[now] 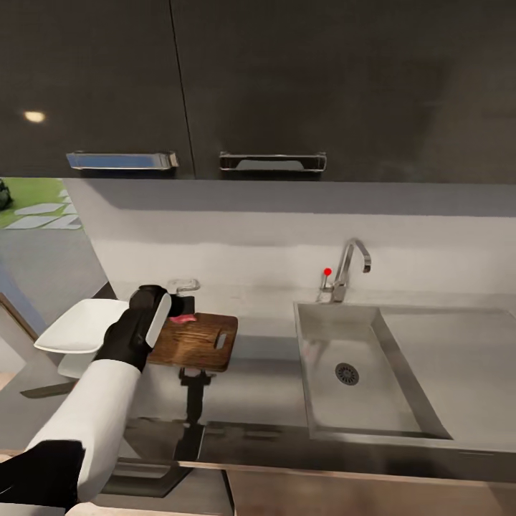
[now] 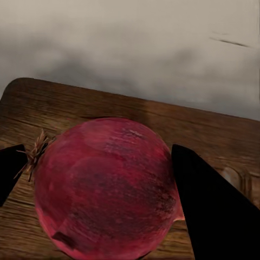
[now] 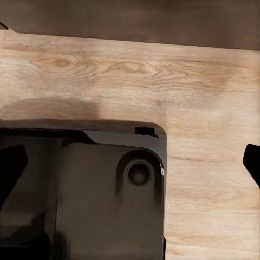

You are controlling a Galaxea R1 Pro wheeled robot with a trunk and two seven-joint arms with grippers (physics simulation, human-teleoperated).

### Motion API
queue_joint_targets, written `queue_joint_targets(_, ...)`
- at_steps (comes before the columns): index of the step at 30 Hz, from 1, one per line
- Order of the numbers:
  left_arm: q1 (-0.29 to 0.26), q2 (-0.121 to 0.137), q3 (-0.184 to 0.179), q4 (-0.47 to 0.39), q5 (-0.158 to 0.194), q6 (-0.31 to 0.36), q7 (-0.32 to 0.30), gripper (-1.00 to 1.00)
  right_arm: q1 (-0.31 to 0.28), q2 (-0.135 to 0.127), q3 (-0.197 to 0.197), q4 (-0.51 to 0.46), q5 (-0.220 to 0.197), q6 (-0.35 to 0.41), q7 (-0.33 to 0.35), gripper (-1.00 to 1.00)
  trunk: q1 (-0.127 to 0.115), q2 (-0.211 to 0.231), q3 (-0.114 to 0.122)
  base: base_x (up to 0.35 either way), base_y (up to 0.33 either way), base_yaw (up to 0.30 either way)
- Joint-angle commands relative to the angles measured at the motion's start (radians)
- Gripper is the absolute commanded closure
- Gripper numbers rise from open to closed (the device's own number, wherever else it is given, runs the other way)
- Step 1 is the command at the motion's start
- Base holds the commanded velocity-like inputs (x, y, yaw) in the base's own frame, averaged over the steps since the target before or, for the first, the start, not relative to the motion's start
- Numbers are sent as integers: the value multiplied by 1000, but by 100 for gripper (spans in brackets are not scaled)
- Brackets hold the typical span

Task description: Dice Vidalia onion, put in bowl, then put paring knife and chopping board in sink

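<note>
bowl (image 1: 82,326) white, far left of the grey surface (image 1: 272,390), partly behind the left arm; left tool (image 1: 183,307) over the far-left end of the chopping board (image 1: 197,342), clenched on the onion (image 2: 105,187); in the left wrist view the onion, dark red skin, sits between the two dark fingers (image 2: 208,208), pressed on both sides, board right beneath it; whether it rests on the wood I cannot tell; board handle hole points toward the sink (image 1: 358,373); sink basin right of the board, drain visible, tap (image 1: 351,269) with red knob behind; right tool (image 3: 130,162): cannot tell its state, dark robot base and wood floor (image 3: 206,97) below it
</note>
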Motion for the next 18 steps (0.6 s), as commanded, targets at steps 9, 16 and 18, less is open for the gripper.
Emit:
queue_joint_targets(9,-1,1,1,33,7,1,8,100,-1,0,-9,0,9,-3,6,-100,1,-2,-2,0,0,0)
queue_joint_targets(16,-1,1,1,45,7,-12,9,100,-1,0,-9,0,9,-3,6,-100,1,-2,-2,0,0,0)
queue_joint_targets(18,-1,1,1,50,7,-12,9,100,-1,0,-8,0,10,-3,6,-100,1,-2,-2,0,0,0)
